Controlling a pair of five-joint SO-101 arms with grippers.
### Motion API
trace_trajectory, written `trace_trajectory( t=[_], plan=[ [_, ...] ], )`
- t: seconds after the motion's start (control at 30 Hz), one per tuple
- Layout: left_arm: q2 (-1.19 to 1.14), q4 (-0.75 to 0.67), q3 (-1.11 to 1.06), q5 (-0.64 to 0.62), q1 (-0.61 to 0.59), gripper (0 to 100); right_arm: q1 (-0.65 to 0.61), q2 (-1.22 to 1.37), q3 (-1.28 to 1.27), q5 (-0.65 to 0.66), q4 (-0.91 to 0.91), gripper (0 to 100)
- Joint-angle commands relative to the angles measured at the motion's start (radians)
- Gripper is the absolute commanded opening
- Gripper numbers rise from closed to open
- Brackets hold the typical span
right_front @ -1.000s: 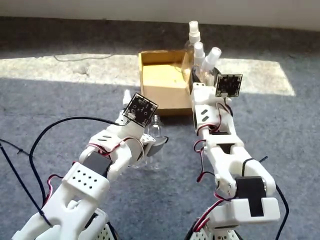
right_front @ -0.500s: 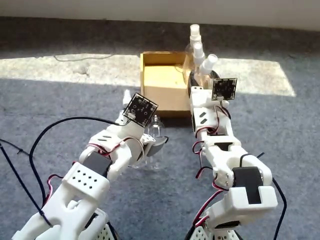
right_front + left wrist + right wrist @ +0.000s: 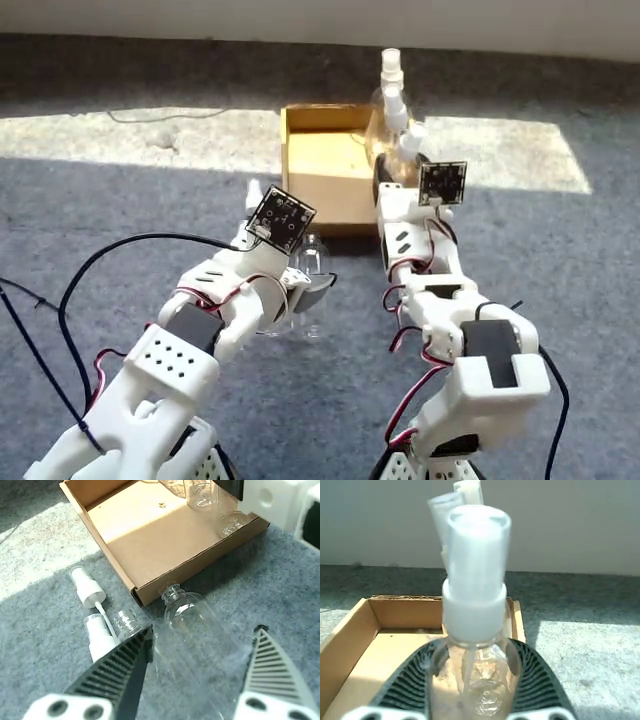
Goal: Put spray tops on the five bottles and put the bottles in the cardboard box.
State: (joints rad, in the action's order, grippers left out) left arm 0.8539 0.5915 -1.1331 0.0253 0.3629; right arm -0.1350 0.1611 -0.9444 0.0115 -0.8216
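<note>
The cardboard box (image 3: 322,190) lies on the grey carpet at the back. My right gripper (image 3: 396,168) is shut on a clear bottle (image 3: 408,140) with a white spray top (image 3: 474,555), held over the box's right side. Two more topped bottles (image 3: 390,70) stand right behind it. My left gripper (image 3: 202,632) is open, one finger on each side of a capless clear bottle (image 3: 192,617) just in front of the box (image 3: 145,535). Another capless bottle (image 3: 125,621) and two loose spray tops (image 3: 86,586) lie beside it.
Black cables (image 3: 110,255) run over the carpet left of the left arm. A sunlit strip (image 3: 140,135) crosses the floor by the box, and a wall (image 3: 300,20) closes the far side. Carpet right of the box is bare.
The right arm has come down a little with its topped bottle, over the box's right side. The left arm and its bottle have kept still.
</note>
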Motion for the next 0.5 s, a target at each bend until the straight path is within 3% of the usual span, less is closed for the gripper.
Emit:
trace_trajectory(
  t=[0.0, 0.37, 0.47],
  plan=[
    [0.002, -0.018, 0.004, -0.005, -0.007, 28, 0.001, -0.004, 0.015, 0.011, -0.016, 0.4],
    [0.002, -0.020, 0.004, -0.005, -0.007, 28, 0.001, -0.005, 0.010, 0.011, -0.016, 0.8],
    [0.002, -0.020, 0.004, -0.005, -0.007, 28, 0.002, -0.005, 0.008, 0.011, -0.016, 5.0]
  ],
)
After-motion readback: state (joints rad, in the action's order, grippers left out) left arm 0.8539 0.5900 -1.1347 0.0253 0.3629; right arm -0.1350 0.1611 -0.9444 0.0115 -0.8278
